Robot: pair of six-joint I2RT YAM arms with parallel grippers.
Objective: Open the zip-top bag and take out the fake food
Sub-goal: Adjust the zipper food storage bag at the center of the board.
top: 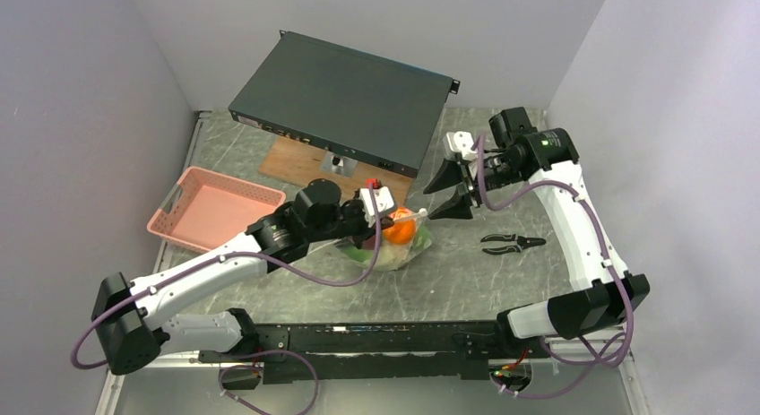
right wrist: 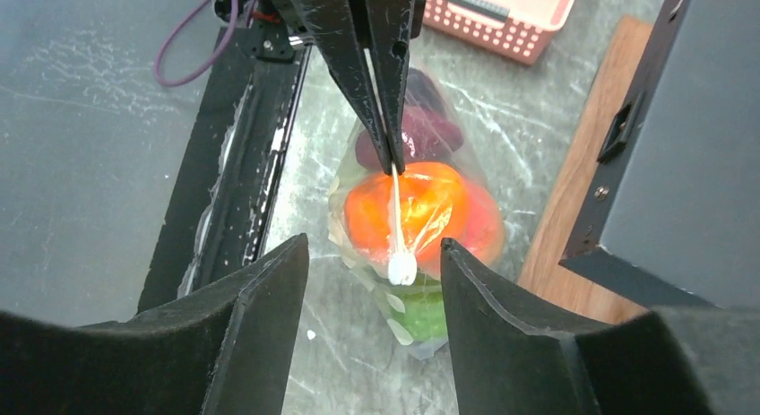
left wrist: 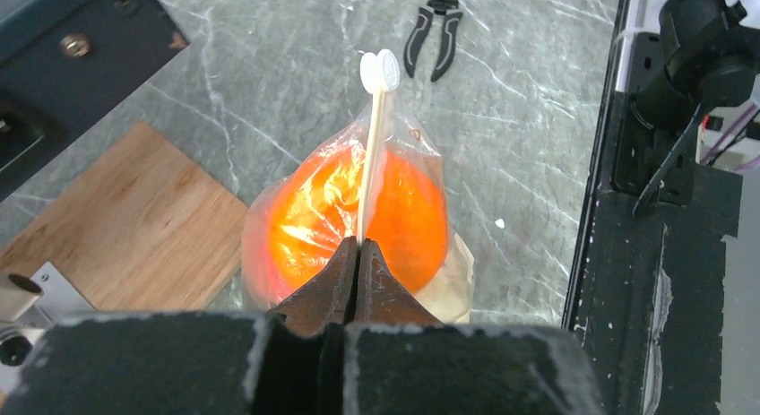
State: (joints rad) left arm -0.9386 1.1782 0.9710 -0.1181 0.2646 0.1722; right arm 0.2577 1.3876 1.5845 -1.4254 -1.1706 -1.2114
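Observation:
The clear zip-top bag [top: 396, 245] hangs over the marble table, bulging with fake food: an orange ball [left wrist: 309, 218], a dark purple piece [right wrist: 428, 133] and a green piece [right wrist: 428, 315]. My left gripper [left wrist: 358, 246] is shut on the bag's white zip strip [left wrist: 372, 159], holding it up. The strip ends in a white slider tab [right wrist: 401, 268]. My right gripper [right wrist: 373, 245] is open, its fingers standing either side of that tab without touching it. In the top view the right gripper [top: 432, 203] sits just right of the bag.
Black pliers [top: 511, 243] lie right of the bag. A pink mesh basket [top: 211, 213] stands at the left. Behind are a wooden board [top: 300, 161] and a flat black equipment box [top: 345, 97]. A black rail [top: 358, 341] runs along the near edge.

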